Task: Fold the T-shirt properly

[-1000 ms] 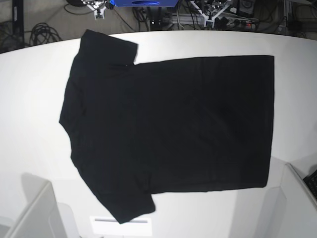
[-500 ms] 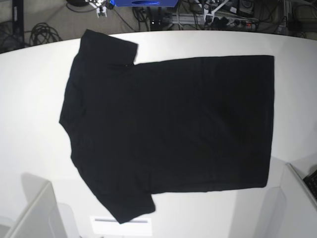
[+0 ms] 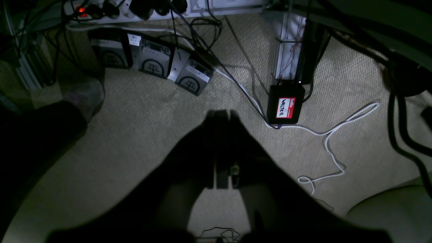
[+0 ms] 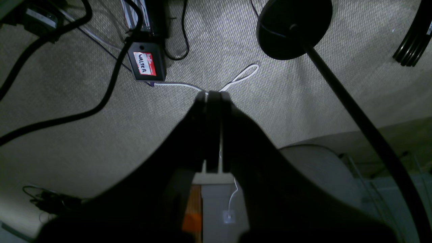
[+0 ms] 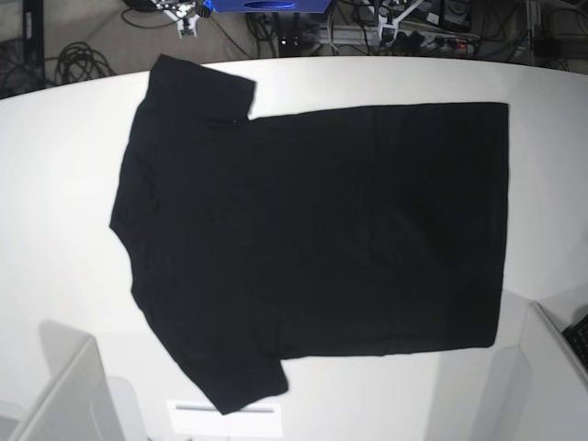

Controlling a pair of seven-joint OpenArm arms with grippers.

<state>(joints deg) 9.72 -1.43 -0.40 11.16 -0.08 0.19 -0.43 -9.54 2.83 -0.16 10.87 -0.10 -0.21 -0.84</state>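
The black T-shirt (image 5: 312, 239) lies spread flat on the white table (image 5: 55, 184), plain side up, with its collar end to the left and its hem to the right. One sleeve points to the far left corner, the other toward the near edge. Both grippers show at the far edge of the base view. In the left wrist view my left gripper (image 3: 221, 116) is shut with nothing in it, hanging over carpet floor. The right wrist view shows my right gripper (image 4: 212, 96) likewise shut and empty above the floor.
Two light grey arm bases (image 5: 64, 395) (image 5: 551, 377) stand at the near corners of the table. Cables and power strips (image 5: 404, 28) lie on the floor behind the table. A black box with a name label (image 3: 286, 107) and white cable lie on the carpet.
A slight shift of my left gripper in the base view; the T-shirt lies as before.
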